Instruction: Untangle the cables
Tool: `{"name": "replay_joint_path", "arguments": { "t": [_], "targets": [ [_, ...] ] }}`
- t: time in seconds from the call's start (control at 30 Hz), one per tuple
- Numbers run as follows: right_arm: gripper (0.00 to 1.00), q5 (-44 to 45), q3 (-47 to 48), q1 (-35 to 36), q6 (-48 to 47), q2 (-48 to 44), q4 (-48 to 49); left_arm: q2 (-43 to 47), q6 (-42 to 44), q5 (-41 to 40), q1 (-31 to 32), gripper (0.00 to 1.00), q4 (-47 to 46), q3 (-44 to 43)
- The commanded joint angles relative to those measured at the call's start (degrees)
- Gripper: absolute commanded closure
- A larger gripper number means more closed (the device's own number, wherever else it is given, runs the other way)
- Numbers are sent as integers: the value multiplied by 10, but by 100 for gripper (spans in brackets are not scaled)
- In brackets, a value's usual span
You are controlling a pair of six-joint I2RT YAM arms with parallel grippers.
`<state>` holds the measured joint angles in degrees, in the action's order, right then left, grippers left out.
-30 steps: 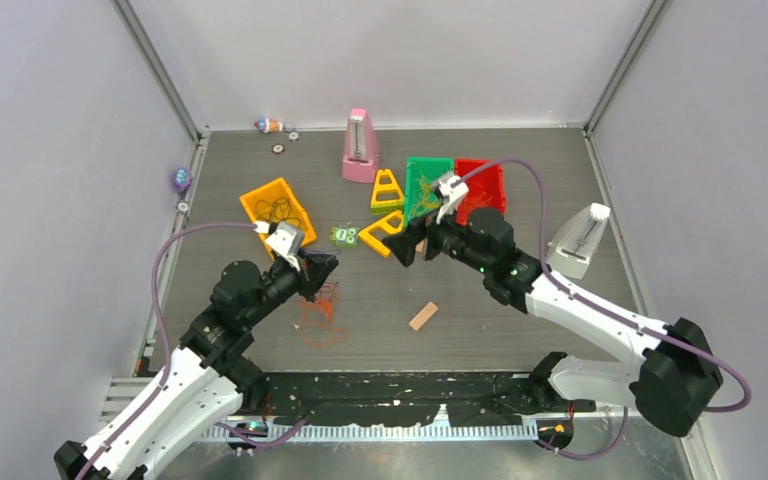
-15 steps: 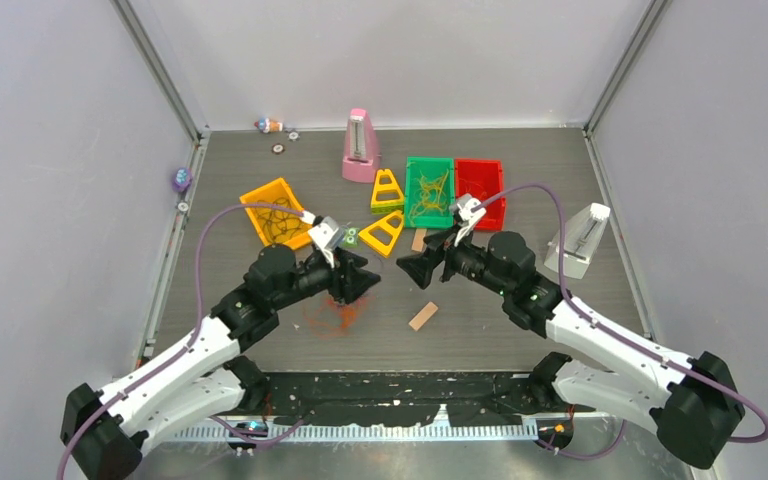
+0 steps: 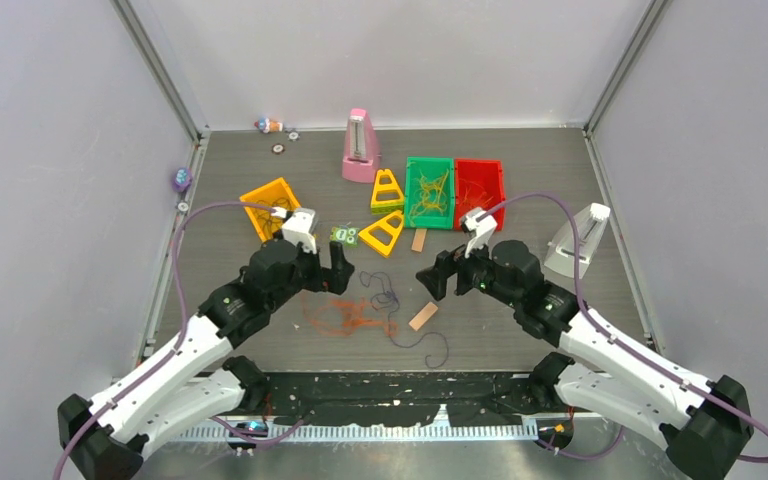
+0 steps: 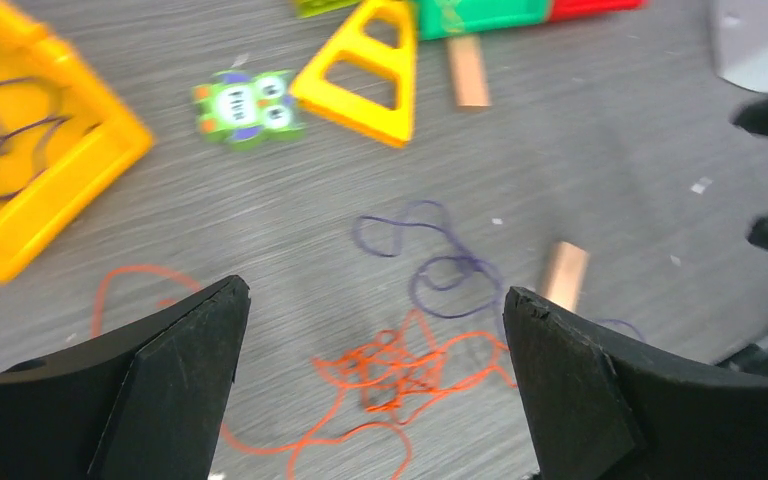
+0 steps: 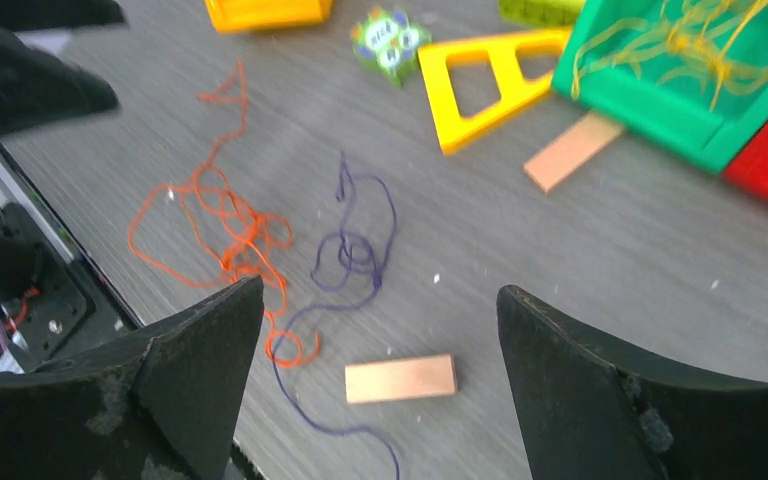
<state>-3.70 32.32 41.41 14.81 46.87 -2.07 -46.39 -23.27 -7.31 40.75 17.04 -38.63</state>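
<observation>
An orange-red cable (image 3: pixel 345 318) lies in a loose tangle on the table, and a dark purple cable (image 3: pixel 388 298) trails from beside it toward the near edge. In the left wrist view the orange tangle (image 4: pixel 400 365) sits below my left gripper (image 4: pixel 375 290), which is open and holds nothing; the purple loops (image 4: pixel 440 270) lie just beyond. My right gripper (image 5: pixel 380 290) is open above a wooden block (image 5: pixel 400 378), with the purple cable (image 5: pixel 355 250) and the orange cable (image 5: pixel 230 225) to its left. In the top view the left gripper (image 3: pixel 332 278) and the right gripper (image 3: pixel 436 282) face each other across the cables.
A yellow bin (image 3: pixel 260 195) holds purple cables, a green bin (image 3: pixel 410 190) holds yellow cables, and a red bin (image 3: pixel 500 190) stands beside it. Two yellow triangles (image 3: pixel 385 232), a green owl tile (image 3: pixel 344 235), a pink metronome (image 3: pixel 361 145), a white metronome (image 3: pixel 578 240) and a wooden block (image 3: pixel 423 316) stand around.
My left gripper has gone from shut to open and drawn back to the left. The purple cable now lies spread out to the right of the orange tangle. The right gripper has shifted slightly.
</observation>
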Motion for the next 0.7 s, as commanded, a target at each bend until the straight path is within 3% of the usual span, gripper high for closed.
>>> {"name": "replay_joint_path", "arguments": {
  "t": [0.0,0.1,0.23,0.5,0.67],
  "targets": [
    [10,-23,31,3,24,37,-85,23,-31,-68,-27,0,114,-11],
    [12,-28,48,10,32,81,-110,-4,-18,31,-31,1,129,-11],
    [14,-37,65,40,21,132,-115,-37,-5,98,-31,4,130,-8],
    [19,20,136,84,50,281,-64,-55,35,79,-31,5,147,-10],
    [20,161,195,129,70,378,-77,-62,12,58,-31,4,138,4]
  ]
}}
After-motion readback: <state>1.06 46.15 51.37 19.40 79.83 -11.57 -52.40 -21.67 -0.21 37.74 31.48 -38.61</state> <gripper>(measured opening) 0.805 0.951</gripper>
